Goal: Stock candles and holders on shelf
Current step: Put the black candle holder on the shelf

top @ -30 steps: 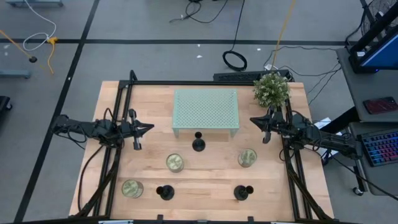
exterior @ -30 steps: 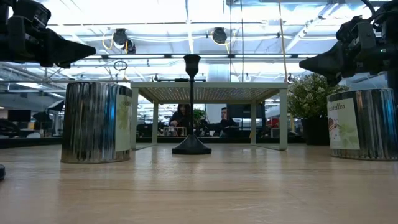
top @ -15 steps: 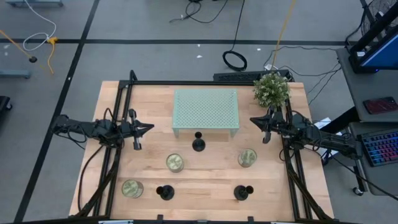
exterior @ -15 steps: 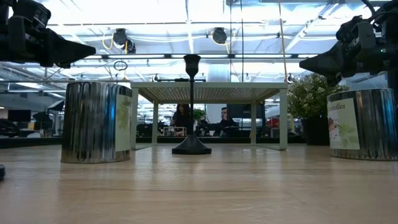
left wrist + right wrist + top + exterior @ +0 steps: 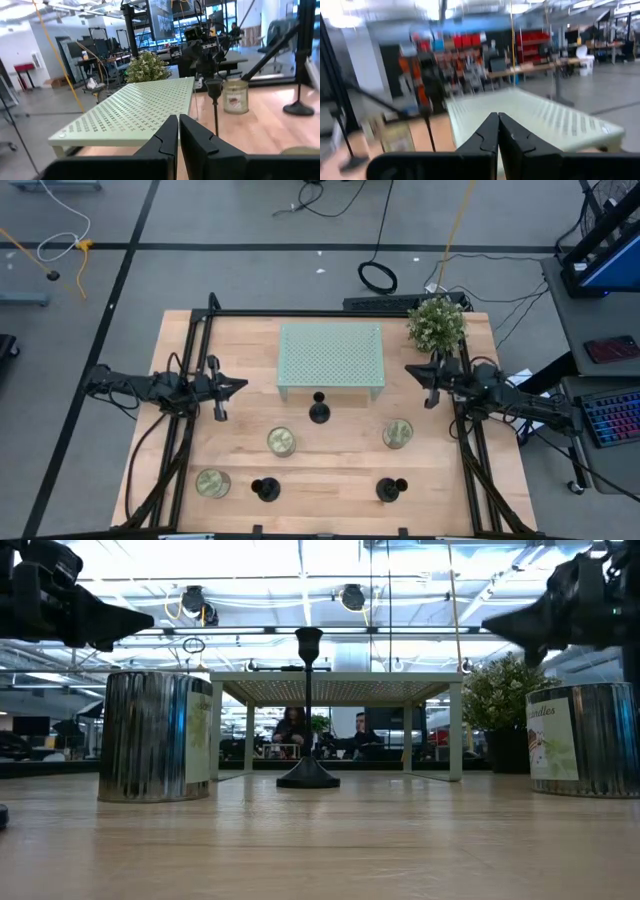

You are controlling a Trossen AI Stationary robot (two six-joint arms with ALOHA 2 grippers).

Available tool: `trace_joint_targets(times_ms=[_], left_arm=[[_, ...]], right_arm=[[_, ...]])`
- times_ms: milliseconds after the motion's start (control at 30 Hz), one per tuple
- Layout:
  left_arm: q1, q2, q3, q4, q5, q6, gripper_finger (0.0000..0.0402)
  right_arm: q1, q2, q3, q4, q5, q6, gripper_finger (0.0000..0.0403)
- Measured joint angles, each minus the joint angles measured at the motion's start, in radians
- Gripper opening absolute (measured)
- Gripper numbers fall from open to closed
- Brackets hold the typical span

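Observation:
The mint-green shelf (image 5: pixel 331 358) stands on its short legs at the table's far middle, its top bare. Three glass candles rest on the table: one (image 5: pixel 281 442) at the middle, one (image 5: pixel 398 434) at the right, one (image 5: pixel 212 483) at the near left. Three black holders stand on their disc bases: one (image 5: pixel 319 410) just in front of the shelf, two near the front edge (image 5: pixel 265 489) (image 5: pixel 390 490). My left gripper (image 5: pixel 243 386) is shut and empty, left of the shelf. My right gripper (image 5: pixel 410 372) is shut and empty, right of the shelf.
A bushy green potted plant (image 5: pixel 436 325) stands at the far right corner, close behind my right arm. Black frame rails (image 5: pixel 190 430) run along the table's left and right sides. Bare wood lies between the candles and the shelf.
My right gripper has risen slightly; its wrist view is blurred by the motion. Nothing on the table has moved.

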Motion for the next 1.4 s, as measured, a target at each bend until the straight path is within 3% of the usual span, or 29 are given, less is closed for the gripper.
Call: trace_joint_targets(times_ms=[167,300,367,433,600,733,867,1100,1233,1400], left_arm=[[0.0,0.0,0.0,-0.001,0.0,-0.097,0.0024],[0.0,0.0,0.0,0.001,0.042,-0.131,0.0024],[0.001,0.0,0.0,0.017,0.051,-0.118,0.0024],[0.001,0.0,0.0,0.043,0.044,-0.115,0.0024],[0.001,0.0,0.0,0.18,0.017,-0.086,0.0024],[0.001,0.0,0.005,0.22,0.016,-0.044,0.0027],[0.002,0.036,0.028,0.231,0.015,-0.037,0.0057],[0.037,0.226,0.162,0.237,-0.031,-0.01,0.0148],[0.061,0.394,0.234,0.235,-0.029,-0.011,0.0179],[0.08,0.621,0.312,0.24,0.017,-0.052,0.0186]], right_arm=[[0.0,0.0,0.0,0.127,0.012,-0.027,0.0],[-0.001,0.0,0.0,0.176,0.164,-0.158,0.0],[-0.001,0.005,0.0,0.175,0.178,-0.161,0.0],[-0.001,0.027,0.0,0.185,0.141,-0.124,0.0],[0.001,0.144,0.0,0.343,-0.074,-0.032,0.0014],[0.001,0.302,0.0,0.563,-0.111,-0.036,0.0059],[0.005,0.496,0.028,0.711,-0.114,-0.031,0.0121],[0.066,0.793,0.178,0.725,-0.165,-0.023,0.0201],[0.096,0.881,0.243,0.717,-0.166,-0.105,0.0215],[0.114,0.912,0.265,0.714,-0.165,-0.103,0.0215]])
